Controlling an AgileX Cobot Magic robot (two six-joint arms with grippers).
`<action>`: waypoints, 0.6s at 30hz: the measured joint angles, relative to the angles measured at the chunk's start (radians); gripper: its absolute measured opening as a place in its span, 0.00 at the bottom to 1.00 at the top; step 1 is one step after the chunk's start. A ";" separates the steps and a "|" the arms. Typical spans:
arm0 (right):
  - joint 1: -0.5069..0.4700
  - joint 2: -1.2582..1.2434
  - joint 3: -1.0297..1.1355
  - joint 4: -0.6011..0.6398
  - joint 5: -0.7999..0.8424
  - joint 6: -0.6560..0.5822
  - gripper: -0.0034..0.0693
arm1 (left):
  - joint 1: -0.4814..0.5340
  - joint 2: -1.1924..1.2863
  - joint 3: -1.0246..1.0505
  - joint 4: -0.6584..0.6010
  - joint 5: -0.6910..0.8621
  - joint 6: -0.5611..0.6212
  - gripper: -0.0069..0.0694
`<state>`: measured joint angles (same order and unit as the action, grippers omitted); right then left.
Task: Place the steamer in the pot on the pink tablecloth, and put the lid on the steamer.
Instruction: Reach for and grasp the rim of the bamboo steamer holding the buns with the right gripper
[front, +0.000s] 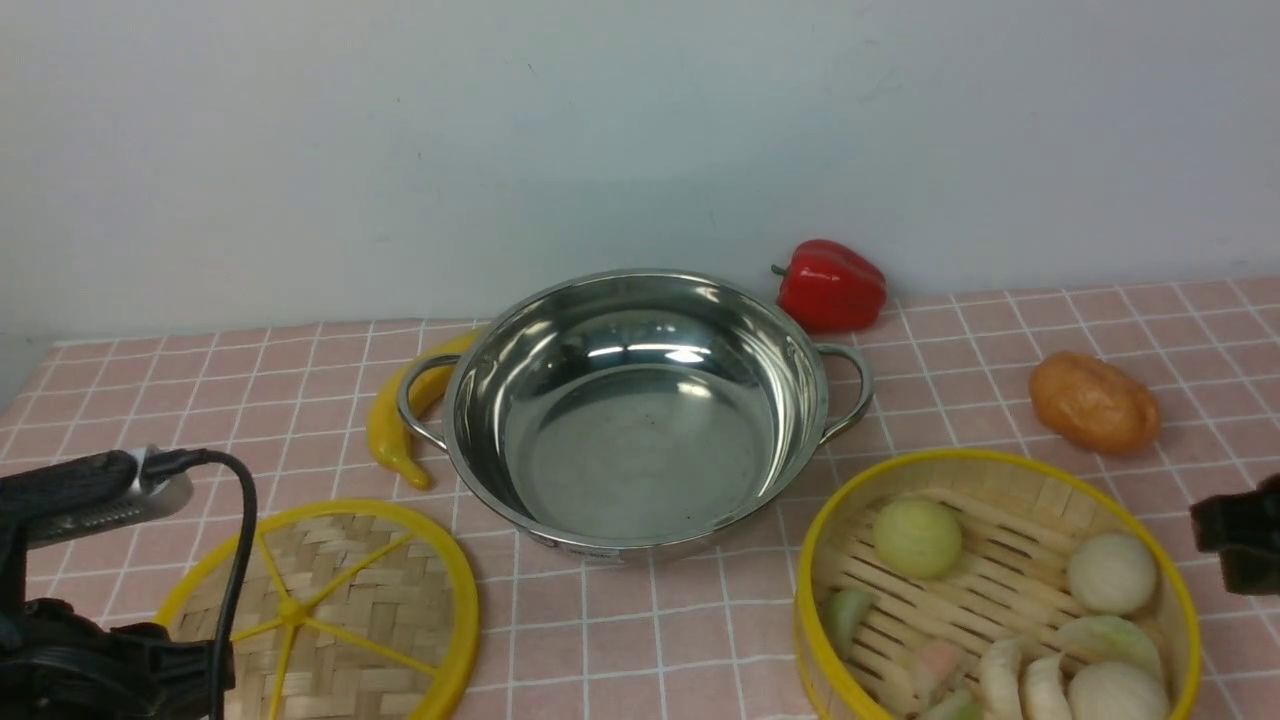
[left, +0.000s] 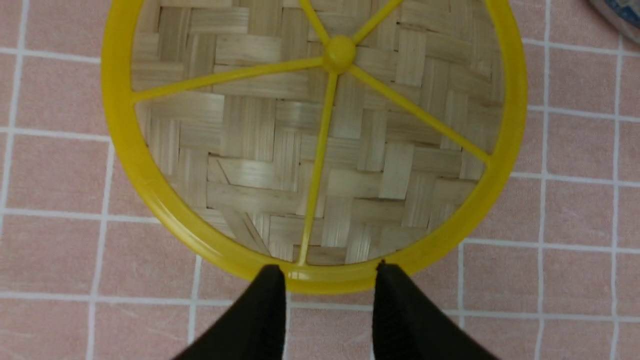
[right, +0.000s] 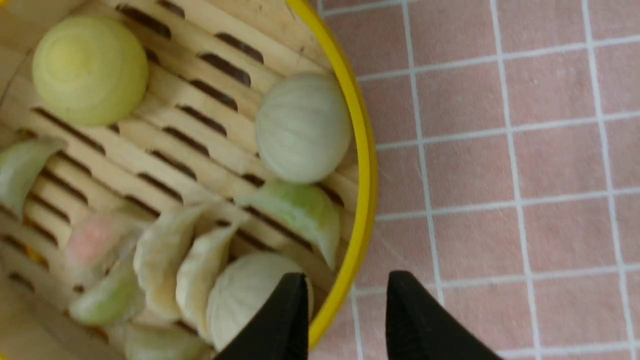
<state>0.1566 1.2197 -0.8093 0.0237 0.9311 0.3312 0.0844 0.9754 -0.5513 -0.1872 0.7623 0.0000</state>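
The steel pot (front: 630, 410) stands empty in the middle of the pink tablecloth (front: 1100, 320). The steamer (front: 995, 590) with pale buns and dumplings sits at the front right; it also shows in the right wrist view (right: 367, 165). The lid (front: 330, 610) lies flat at the front left, spokes up, and fills the left wrist view (left: 320, 145). My left gripper (left: 327, 272) is open, its tips over the lid's near rim. My right gripper (right: 345, 280) is open, one fingertip over the steamer's inside, the other over the cloth outside its rim.
A yellow toy banana (front: 395, 425) lies against the pot's left handle. A red bell pepper (front: 830, 285) stands behind the pot by the wall. An orange potato-like toy (front: 1095, 403) lies behind the steamer at the right.
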 joint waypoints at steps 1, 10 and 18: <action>0.000 0.010 0.000 0.000 -0.007 0.000 0.38 | 0.000 0.000 0.000 0.000 -0.002 0.000 0.41; 0.000 0.211 -0.001 -0.012 -0.074 0.002 0.38 | 0.000 0.000 0.000 0.004 -0.007 0.045 0.41; 0.000 0.338 -0.001 -0.032 -0.145 0.006 0.37 | 0.000 0.000 0.000 0.005 -0.007 0.046 0.41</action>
<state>0.1566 1.5574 -0.8102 -0.0082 0.7861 0.3368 0.0844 0.9754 -0.5513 -0.1826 0.7556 0.0462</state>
